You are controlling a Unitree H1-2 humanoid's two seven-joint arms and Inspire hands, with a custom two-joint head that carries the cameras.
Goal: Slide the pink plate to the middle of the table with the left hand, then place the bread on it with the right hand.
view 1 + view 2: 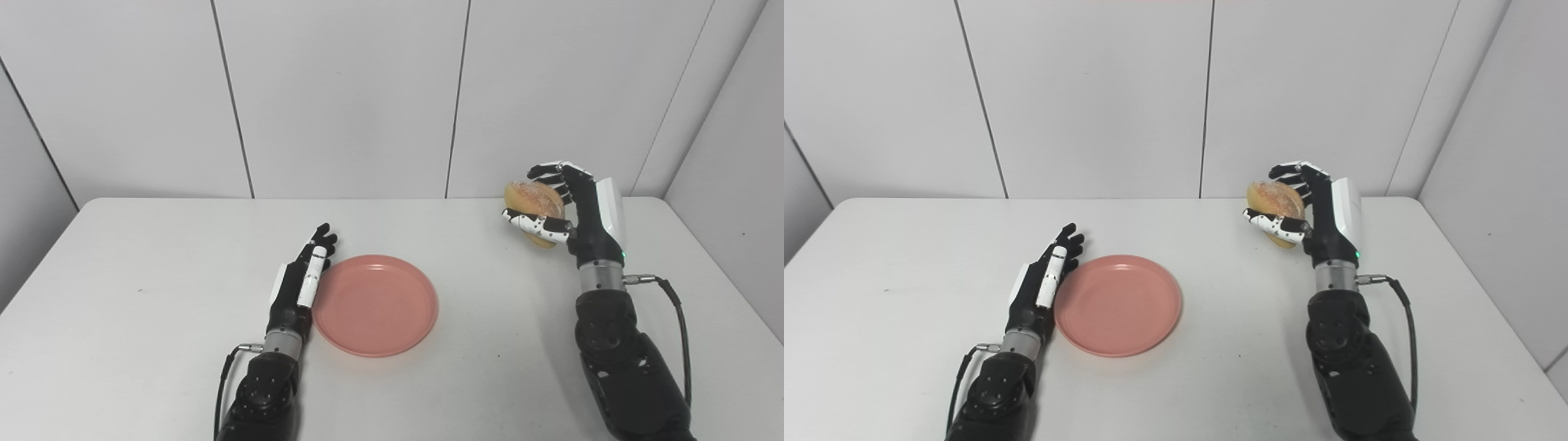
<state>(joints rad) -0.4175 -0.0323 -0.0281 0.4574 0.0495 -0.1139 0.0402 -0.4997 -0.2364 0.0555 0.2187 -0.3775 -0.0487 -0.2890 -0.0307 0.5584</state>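
The pink plate (375, 304) lies flat near the middle of the white table (153, 257), empty. My left hand (303, 278) rests edge-on against the plate's left rim, fingers straight and apart, holding nothing. My right hand (566, 211) is raised above the table's right side and is shut on the bread (534, 199), a round golden bun held between thumb and fingers. The bread is well to the right of the plate and above table level. In the right eye view the plate (1118, 304), the left hand (1044, 282) and the bread (1274, 199) show the same way.
The table's back edge meets a white panelled wall (343, 92). A grey side wall (729, 159) stands close at the right. A black cable (677, 306) loops from the right wrist.
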